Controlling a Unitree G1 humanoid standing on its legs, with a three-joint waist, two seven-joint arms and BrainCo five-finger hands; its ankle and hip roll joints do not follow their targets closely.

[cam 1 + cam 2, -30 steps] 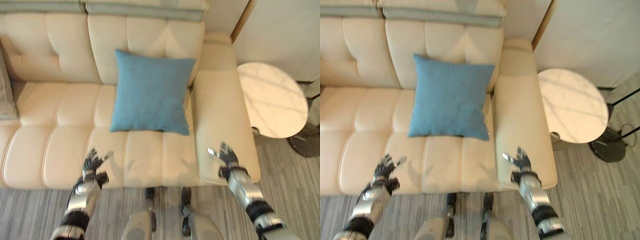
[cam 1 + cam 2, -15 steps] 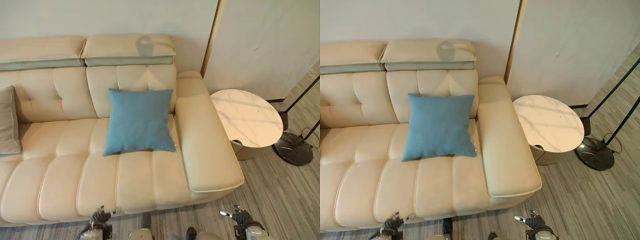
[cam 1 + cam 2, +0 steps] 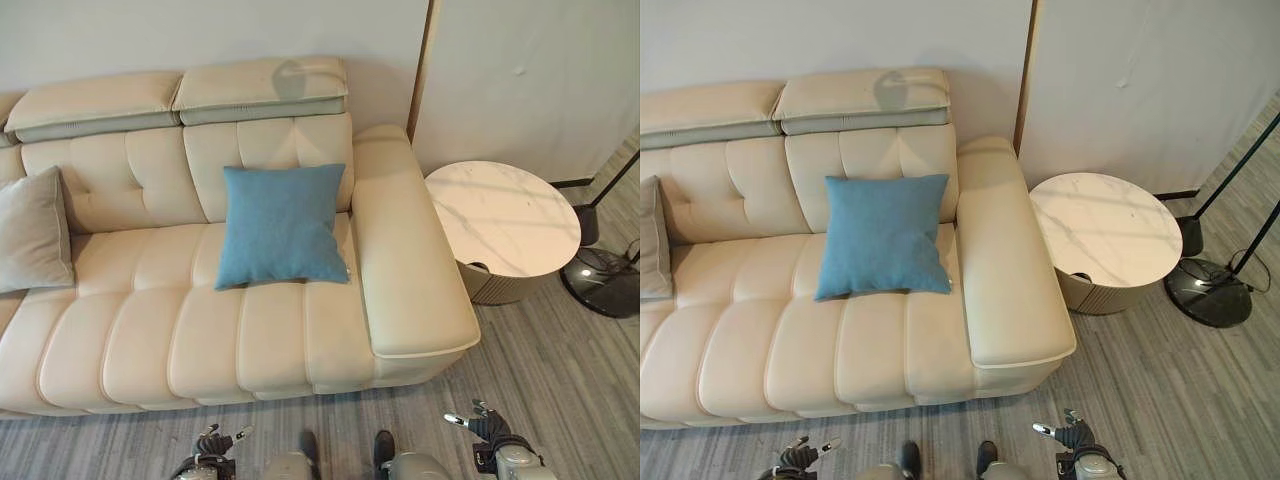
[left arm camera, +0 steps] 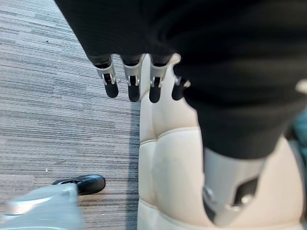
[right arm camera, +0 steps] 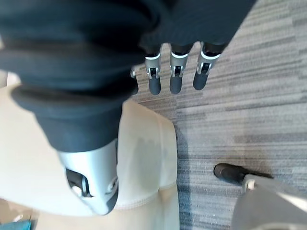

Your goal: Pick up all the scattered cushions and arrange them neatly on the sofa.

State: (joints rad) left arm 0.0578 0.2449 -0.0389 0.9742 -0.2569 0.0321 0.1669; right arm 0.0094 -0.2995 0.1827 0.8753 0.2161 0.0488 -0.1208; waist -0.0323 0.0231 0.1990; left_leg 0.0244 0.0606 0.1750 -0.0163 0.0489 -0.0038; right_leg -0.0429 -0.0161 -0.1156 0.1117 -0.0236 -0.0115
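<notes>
Blue cushion sits mid frame, upright, leaning on the sofa back, just beside the sofa's right armrest. Grey cushion leans at the left edge of the sofa. Round table stands right of the armrest. Left hand & right hand hang low at the bottom edge, over the striped floor. Fingers on both are straight & apart, holding nothing.

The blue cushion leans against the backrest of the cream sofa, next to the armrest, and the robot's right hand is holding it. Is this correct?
Not quite. The blue cushion does lean against the backrest of the cream sofa, next to the armrest, but no hand is holding it. In the left eye view the right hand hangs over the floor in front of the sofa, fingers open and empty.
</notes>
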